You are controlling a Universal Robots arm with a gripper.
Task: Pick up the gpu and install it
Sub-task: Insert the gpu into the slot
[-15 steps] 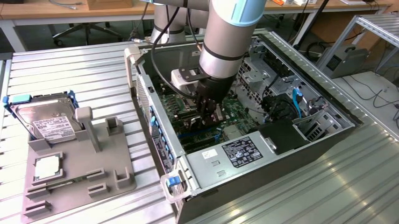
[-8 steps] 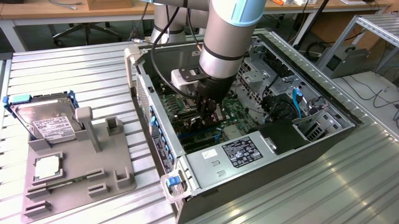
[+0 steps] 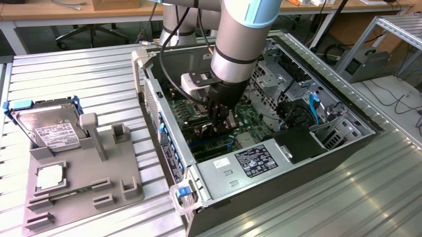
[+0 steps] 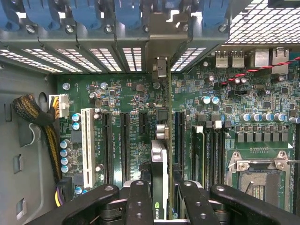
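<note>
- The gripper (image 4: 159, 190) has its two black jaws clamped on the gpu (image 4: 158, 154), one jaw on each flat side.
- The gpu stands on its thin edge, deep inside the computer case (image 3: 153, 106), right over the green motherboard (image 4: 131, 93).
- It is thin and flat. Its top edge looks silver and smooth, and a little green logo shows between the jaws.
- Its metal end points at the back wall of the case, just below the row of blue clips (image 4: 84, 14).
- The step now looks like the putting-in part: the card is picked up and held over the board.
- I cannot tell if its bottom edge is touching a slot, because the card hides what is under it.
- To go in well, I think the card must stay straight, line up with the slot, and be pushed evenly, with the metal end meeting the gap in the back wall.
- Long black slots (image 4: 179, 136) lie just beside the card on both sides, and a white slot (image 4: 86, 140) lies further off.
- The board is bumpy with tiny round and square parts.
- The case is a dark metal box with holes in its walls.
- At the exterior view's left, well apart from the case, a grey stand (image 3: 99, 192) holds a shiny hard drive (image 3: 49, 131).
- All of it sits on a ribbed silver table (image 3: 79, 74).
</note>
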